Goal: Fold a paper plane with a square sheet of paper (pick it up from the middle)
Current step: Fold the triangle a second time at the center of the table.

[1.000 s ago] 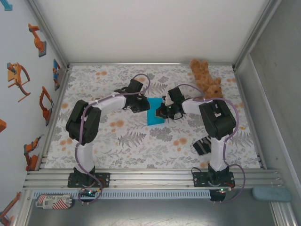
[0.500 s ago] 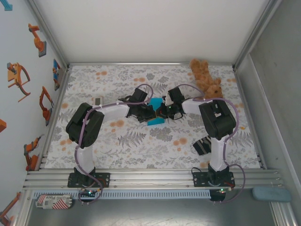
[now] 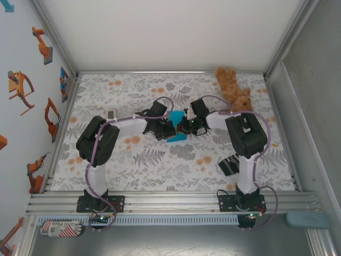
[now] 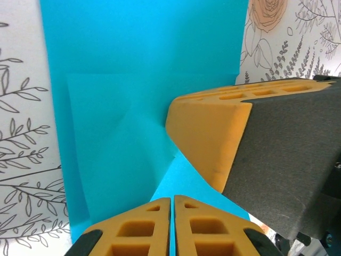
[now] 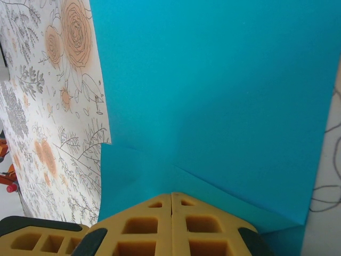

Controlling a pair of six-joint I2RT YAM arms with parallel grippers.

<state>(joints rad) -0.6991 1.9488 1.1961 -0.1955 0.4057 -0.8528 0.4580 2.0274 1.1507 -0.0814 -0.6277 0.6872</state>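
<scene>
Top external shows the left gripper has swung in over the paper in the middle of the table, opposite the right gripper, pressing down on it, so two-handed folding looks ready.

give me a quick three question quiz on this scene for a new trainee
1. True or false: the teddy bear lies near the far right corner of the table.
2. What do the left gripper and right gripper pinch? A the bear, B the blue paper, C nothing.
3. Is the paper flat or creased?
Key: 1 true; 2 C; 3 creased.
</scene>
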